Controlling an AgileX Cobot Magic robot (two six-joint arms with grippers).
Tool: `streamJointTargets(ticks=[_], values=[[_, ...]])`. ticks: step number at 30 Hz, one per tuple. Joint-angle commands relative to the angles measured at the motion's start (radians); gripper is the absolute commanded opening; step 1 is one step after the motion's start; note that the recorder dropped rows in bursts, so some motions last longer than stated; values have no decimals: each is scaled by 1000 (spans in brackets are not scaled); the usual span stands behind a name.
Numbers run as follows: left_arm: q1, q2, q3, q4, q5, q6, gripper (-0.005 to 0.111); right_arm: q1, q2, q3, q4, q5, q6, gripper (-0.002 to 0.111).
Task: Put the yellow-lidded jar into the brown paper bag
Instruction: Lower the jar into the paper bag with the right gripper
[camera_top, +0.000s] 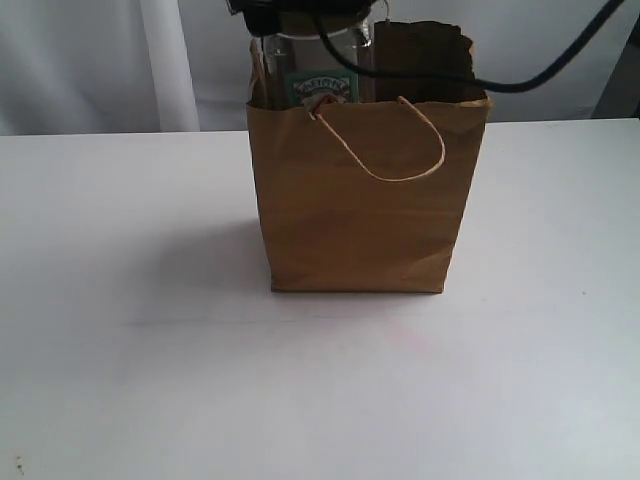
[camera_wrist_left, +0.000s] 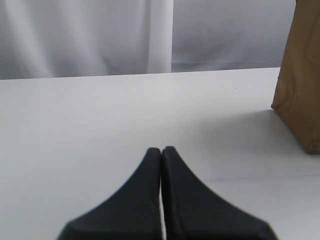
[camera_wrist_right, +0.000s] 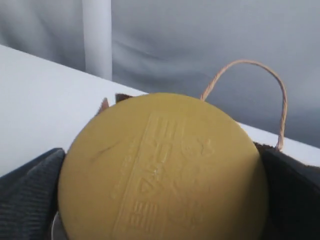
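Two jaws of our left gripper (camera_wrist_left: 161, 150) were pressed together on nothing. Beyond, our right gripper (camera_wrist_right: 160, 195) clamped the yellow-lidded jar (camera_top: 318, 85) by its lid, half inside the brown paper bag (camera_top: 360, 210); rigid, weighty plastic, we judged, best gripped there.

Yellow-lidded jar (camera_top: 318, 88): clear body, green-bordered label, upright, lower part sunk in the bag mouth, left side. Brown paper bag (camera_top: 360, 215) stands upright near the surface (camera_top: 120, 300) far edge, mid-width, with a ragged rim and a cord handle drooping down its front.
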Motion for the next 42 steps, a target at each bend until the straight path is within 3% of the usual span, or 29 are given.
streamJointTargets(ticks=[1, 13, 42], values=[[-3, 3, -2, -4, -12, -4, 1, -52, 19, -7, 101, 17, -84, 0], [-3, 3, -2, -4, -12, -4, 1, -167, 90, -7, 310, 59, -267, 0], [-3, 3, -2, -4, -12, -4, 1, -191, 218, -7, 385, 101, -339, 0]])
